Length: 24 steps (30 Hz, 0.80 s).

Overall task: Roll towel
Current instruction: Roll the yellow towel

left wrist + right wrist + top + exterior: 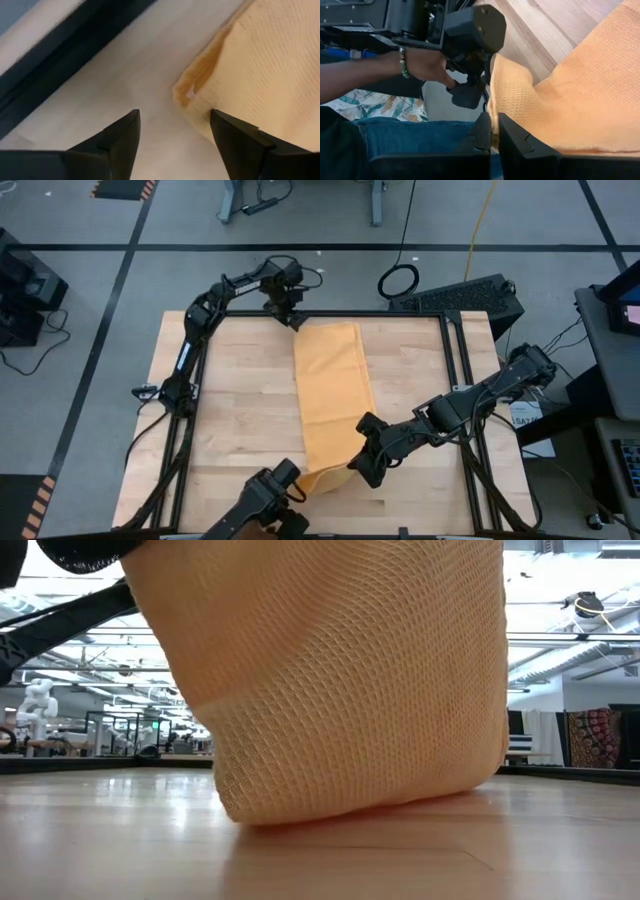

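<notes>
Right claw (352, 467) pinches the towel (330, 395) at its near end — long axis runs away toward the left claw (297, 321), open beside the far corner.

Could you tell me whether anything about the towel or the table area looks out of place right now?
Yes: a person's hand is at the table's near edge, beside the towel end that the right tool pinches and lifts. The left tool is open at the towel's far corner, not gripping it.

towel (331, 395) on table (240, 430) centre, left gripper (291, 315) at its far corner, right gripper (357, 465) at near end
</notes>
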### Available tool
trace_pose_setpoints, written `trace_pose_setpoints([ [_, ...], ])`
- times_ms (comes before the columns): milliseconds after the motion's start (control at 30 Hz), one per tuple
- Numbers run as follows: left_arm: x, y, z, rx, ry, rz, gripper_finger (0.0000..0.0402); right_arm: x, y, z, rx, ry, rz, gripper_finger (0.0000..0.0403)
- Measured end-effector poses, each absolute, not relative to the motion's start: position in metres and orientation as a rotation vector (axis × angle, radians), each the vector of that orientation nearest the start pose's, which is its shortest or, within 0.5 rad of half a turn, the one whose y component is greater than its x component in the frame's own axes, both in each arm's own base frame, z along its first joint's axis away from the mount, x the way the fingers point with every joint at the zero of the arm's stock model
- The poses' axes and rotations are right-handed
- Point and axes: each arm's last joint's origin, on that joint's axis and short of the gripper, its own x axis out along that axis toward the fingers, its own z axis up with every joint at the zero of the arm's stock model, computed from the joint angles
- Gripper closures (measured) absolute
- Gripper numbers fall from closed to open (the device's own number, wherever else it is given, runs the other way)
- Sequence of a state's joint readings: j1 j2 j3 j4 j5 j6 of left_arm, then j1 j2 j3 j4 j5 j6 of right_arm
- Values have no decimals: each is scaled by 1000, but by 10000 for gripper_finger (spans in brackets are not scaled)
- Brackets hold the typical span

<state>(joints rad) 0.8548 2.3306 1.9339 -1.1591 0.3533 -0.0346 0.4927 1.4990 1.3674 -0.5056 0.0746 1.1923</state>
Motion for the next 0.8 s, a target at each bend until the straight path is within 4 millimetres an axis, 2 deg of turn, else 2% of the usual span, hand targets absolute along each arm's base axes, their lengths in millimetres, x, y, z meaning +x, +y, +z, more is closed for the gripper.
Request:
trace_pose_setpoints([
  [133, 313, 327, 155, -828, 1297, 339, 218, 291, 154, 337, 958, 764, -16, 399],
  [200, 319, 321, 153, -773, 1303, 293, 274, 291, 154, 337, 966, 764, -19, 399],
  [267, 327, 315, 153, -706, 1299, 245, 346, 291, 154, 337, 969, 764, -20, 399],
  [333, 332, 311, 153, -660, 1303, 217, 384, 291, 154, 337, 980, 765, -25, 399],
  [433, 332, 307, 154, -604, 1350, 224, 391, 292, 154, 338, 1003, 754, -27, 399],
  [533, 319, 312, 162, -600, 1398, 261, 394, 293, 154, 340, 1031, 722, -37, 399],
  [700, 298, 326, 178, -591, 1380, 304, 396, 300, 154, 342, 1061, 640, -46, 399],
  [800, 286, 331, 189, -545, 1385, 264, 397, 310, 155, 340, 1081, 596, -35, 399],
])
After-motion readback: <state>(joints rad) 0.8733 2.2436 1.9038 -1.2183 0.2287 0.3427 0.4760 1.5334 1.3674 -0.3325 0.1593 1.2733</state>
